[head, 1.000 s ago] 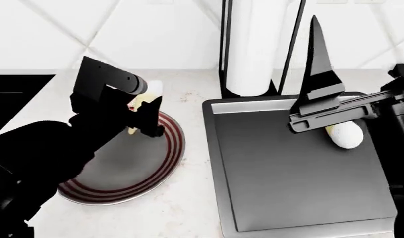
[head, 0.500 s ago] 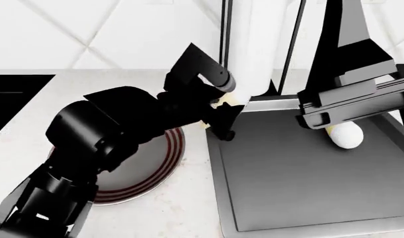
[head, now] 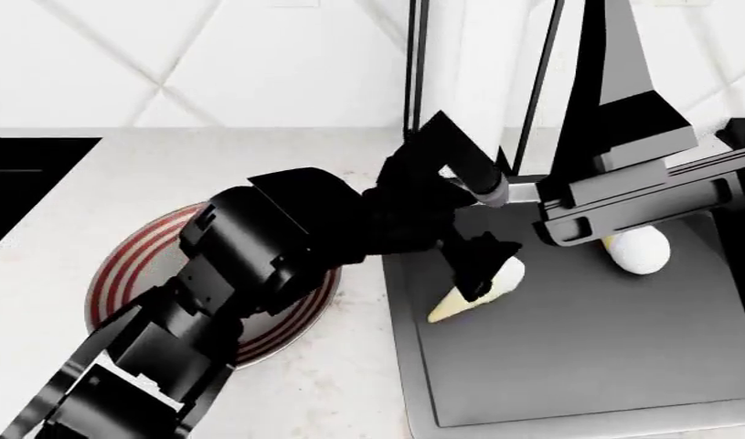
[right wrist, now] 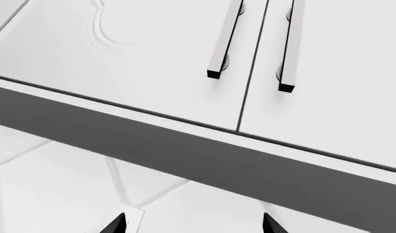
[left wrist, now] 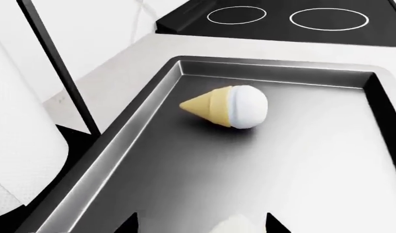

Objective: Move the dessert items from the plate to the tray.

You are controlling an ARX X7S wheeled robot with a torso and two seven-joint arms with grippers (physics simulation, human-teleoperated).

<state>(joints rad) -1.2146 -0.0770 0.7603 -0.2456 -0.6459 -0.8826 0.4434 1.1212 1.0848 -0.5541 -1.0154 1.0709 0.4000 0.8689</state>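
Your left gripper [head: 480,267] is out over the tray [head: 568,384], open just above one ice-cream cone [head: 476,290], tip pointing toward seven o'clock in the head view. The other cone [head: 638,249] lies on its side on the tray floor at about two o'clock from it. The striped plate [head: 128,247] sits bare at nine o'clock. Your right gripper [head: 616,197] hangs above the second cone; I can't tell its jaw width.

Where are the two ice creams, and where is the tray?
Ice cream on the tray [left wrist: 232,107]: left wrist view, where cone meets white top.
Ice cream under the left hand [head: 470,298]: head view, its cone.
Tray [head: 568,357]: head view, bare floor.
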